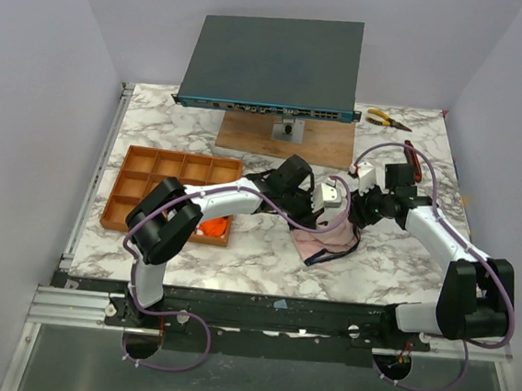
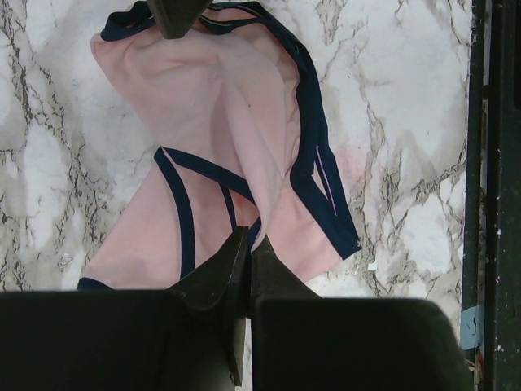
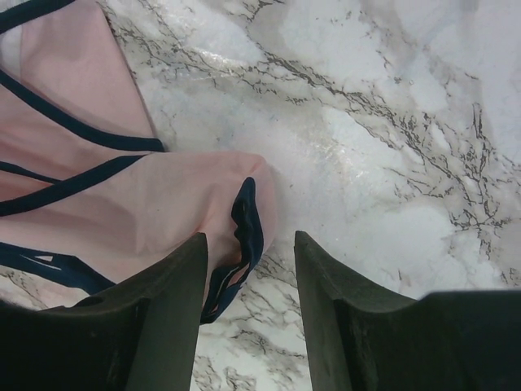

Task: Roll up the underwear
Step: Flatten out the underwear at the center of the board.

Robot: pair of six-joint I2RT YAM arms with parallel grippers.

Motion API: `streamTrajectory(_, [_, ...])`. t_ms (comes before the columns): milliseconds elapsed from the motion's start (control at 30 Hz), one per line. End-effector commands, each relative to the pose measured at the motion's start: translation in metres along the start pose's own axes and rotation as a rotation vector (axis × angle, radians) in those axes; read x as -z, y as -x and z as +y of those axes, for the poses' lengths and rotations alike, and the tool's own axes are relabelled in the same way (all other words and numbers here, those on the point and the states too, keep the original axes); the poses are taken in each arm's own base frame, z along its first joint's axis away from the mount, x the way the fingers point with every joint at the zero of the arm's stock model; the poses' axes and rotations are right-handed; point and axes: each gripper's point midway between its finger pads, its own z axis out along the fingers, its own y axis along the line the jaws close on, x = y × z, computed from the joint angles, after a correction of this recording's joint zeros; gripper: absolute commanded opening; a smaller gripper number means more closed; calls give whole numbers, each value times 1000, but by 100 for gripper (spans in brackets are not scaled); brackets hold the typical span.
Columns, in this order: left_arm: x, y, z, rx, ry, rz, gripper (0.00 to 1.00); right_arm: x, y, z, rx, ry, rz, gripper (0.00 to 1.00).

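Pale pink underwear with dark navy edging [image 1: 324,243] lies crumpled on the marble table, just right of centre. In the left wrist view the underwear [image 2: 228,122] drapes up from the table, and my left gripper [image 2: 249,248] is shut with its tips pinching the near edge. My right gripper [image 3: 248,252] is open, and the underwear's dark-edged corner [image 3: 244,220] lies between its fingers, close to the left one. In the top view both grippers, left [image 1: 330,219] and right [image 1: 359,216], meet over the garment. An orange garment [image 1: 212,228] lies in the tray.
The orange-brown compartment tray [image 1: 174,187] stands at the left. A grey flat box [image 1: 274,63] on a wooden stand [image 1: 285,138] is at the back. Yellow-handled pliers [image 1: 386,121] and a red-handled tool [image 1: 413,160] lie at the back right.
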Motion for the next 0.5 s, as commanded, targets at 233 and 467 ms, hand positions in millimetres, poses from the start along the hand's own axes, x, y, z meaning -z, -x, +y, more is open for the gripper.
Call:
streamTrajectory(233, [1,2,-2,-17,-16,-11,0,-18,1,-4,-44,23,-2,52])
streamTrajectory(467, [0,-1,-2,-14,-19,-4,0,-25,1,-8,-56,19,8,43])
